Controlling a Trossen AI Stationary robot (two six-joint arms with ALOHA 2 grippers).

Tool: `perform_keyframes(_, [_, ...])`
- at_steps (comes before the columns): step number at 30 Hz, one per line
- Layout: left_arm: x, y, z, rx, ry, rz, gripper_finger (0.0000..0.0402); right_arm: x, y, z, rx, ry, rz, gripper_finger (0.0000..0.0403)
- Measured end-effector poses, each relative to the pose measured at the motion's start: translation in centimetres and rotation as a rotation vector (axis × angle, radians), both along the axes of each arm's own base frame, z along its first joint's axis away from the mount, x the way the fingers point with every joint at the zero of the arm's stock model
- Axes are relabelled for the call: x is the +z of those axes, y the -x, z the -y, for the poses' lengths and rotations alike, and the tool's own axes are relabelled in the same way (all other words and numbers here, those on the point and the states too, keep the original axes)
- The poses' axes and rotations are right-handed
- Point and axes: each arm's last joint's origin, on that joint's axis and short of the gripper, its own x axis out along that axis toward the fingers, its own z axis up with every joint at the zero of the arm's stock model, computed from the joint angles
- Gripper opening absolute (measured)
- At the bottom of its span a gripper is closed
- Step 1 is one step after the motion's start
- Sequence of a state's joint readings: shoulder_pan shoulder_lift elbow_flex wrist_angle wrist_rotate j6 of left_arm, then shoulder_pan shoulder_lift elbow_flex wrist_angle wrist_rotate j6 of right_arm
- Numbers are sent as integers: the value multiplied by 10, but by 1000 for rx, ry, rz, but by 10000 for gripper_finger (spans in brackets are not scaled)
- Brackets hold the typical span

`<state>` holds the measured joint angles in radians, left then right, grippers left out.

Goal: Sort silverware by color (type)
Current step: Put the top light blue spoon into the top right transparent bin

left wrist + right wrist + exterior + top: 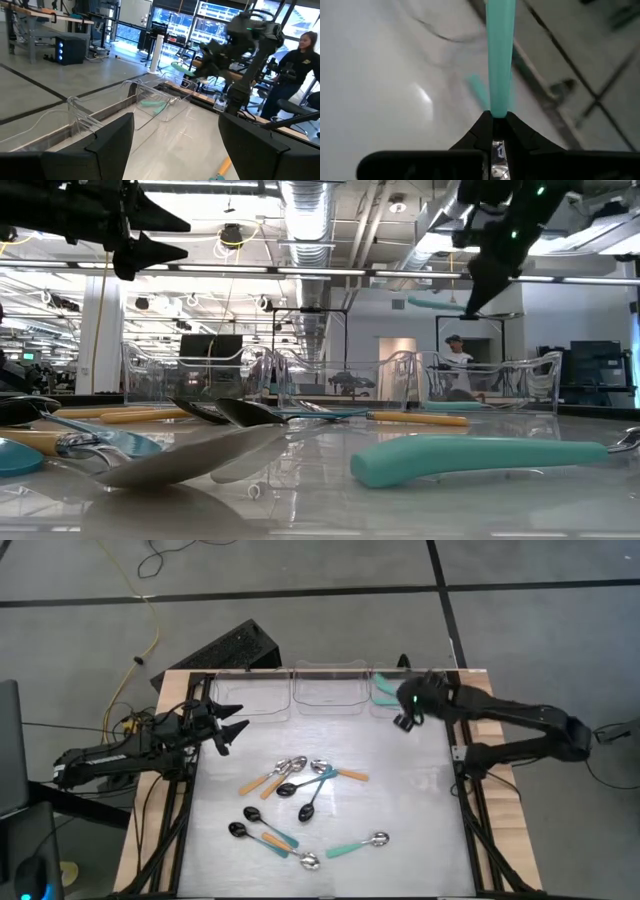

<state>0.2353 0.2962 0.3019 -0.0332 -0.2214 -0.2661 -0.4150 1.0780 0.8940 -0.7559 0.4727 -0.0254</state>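
Right gripper point(495, 131) is clamped on a teal-handled spoon point(499, 55). Fingers pinch near the metal neck, and the handle sticks straight out ahead of the wrist. In the high view I have that gripper point(408, 708) up at the far right of the table, beside the rightmost clear bin point(388, 690), which already shows something teal inside. I judge the spoon light and rigid. The handle looks like smooth plastic, so it could swivel in a two-finger pinch, and gripping near the neck as now should limit that. I can't tell whether it hangs over the bin or just short of its wall.

Left gripper point(228, 726) hangs at the left table edge with jaws apart and nothing between them, well clear of the work.

The remaining spoons point(300, 785) lie scattered mid-table, well apart from both grippers: orange, blue and teal handles, several crossing one another. Another teal one point(357, 846) lies alone nearer the front, an easy grab at the handle. The overlapped ones would need a clean end picked.
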Motion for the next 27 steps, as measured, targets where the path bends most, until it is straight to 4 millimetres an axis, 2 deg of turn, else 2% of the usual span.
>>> perform_keyframes(4, [0,0,0,1,1,-2,277,-7,12,35,-120,4,-65,48])
perform_keyframes(6, [0,0,0,4,0,-3,277,-9,16,50,-174,-7,-41,48])
perform_keyframes(9, [0,0,0,-2,0,-4,277,-20,18,65,-189,-73,-69,48])
perform_keyframes(13, [-1,0,0,-4,2,-15,277,-39,11,77,-126,-188,-87,48])
perform_keyframes(19, [-3,0,0,-4,6,-32,277,-63,4,87,-149,-245,-190,48])
perform_keyframes(27, [-3,0,0,-5,-7,-38,277,-81,6,101,-149,-280,-261,48])
